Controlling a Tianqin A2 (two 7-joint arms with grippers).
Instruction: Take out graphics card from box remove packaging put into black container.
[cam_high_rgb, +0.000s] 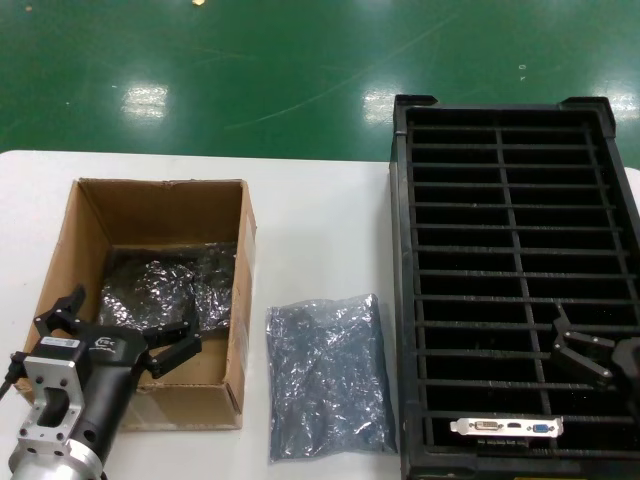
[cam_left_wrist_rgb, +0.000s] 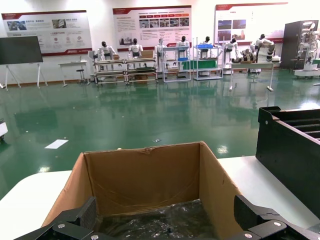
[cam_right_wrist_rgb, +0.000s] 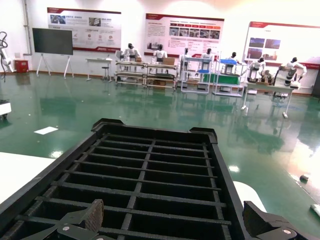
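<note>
Left gripper (cam_high_rgb: 118, 325) low over the near end of the box (cam_high_rgb: 90, 215), fingers spread wide, wrist angled forward, right gripper (cam_high_rgb: 600, 352) over the near right part of the same scene, well right of the box, fingers parted.

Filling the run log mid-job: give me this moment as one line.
left gripper: open over box | right gripper: open over black container | graphics card: slotted in container | packaging: on table
</note>
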